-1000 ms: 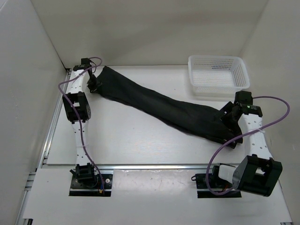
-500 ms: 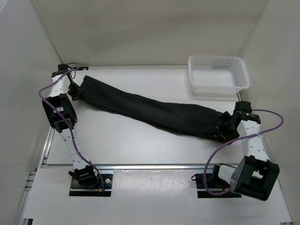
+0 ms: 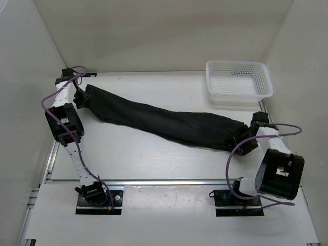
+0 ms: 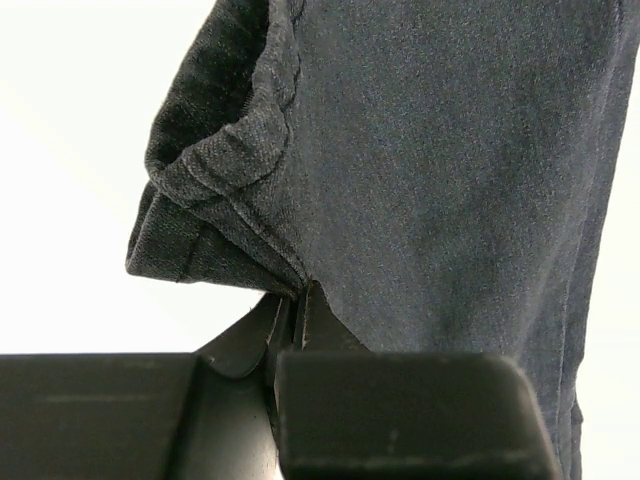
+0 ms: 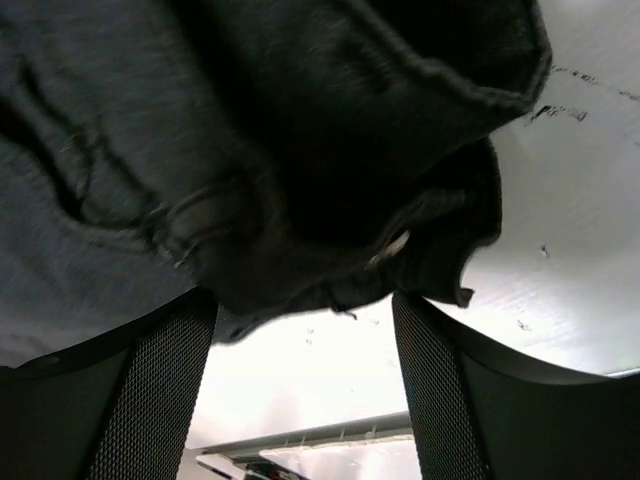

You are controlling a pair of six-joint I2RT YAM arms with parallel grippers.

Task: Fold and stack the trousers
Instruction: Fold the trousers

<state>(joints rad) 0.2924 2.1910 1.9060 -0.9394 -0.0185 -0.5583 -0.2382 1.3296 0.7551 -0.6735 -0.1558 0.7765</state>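
1. Progress: nothing folded or stacked yet. Trousers (image 3: 164, 120) stretched out as one long strip on the table (image 3: 154, 159), so every fold looks left to do.
2. Near right: right gripper (image 3: 246, 142), spread wide around the crumpled end of the cloth, not clamped on it.
3. Middle: long axis diagonal, running from near right up to far left. Hard to tell which end is the waist.
4. Far left: left gripper (image 3: 80, 97), pinched tight on a stitched edge at that end.
5. Far right: white basket (image 3: 266, 82), apart from the cloth.

Bright even light, soft shadows; trousers (image 5: 250, 150) blurred in the right wrist view.
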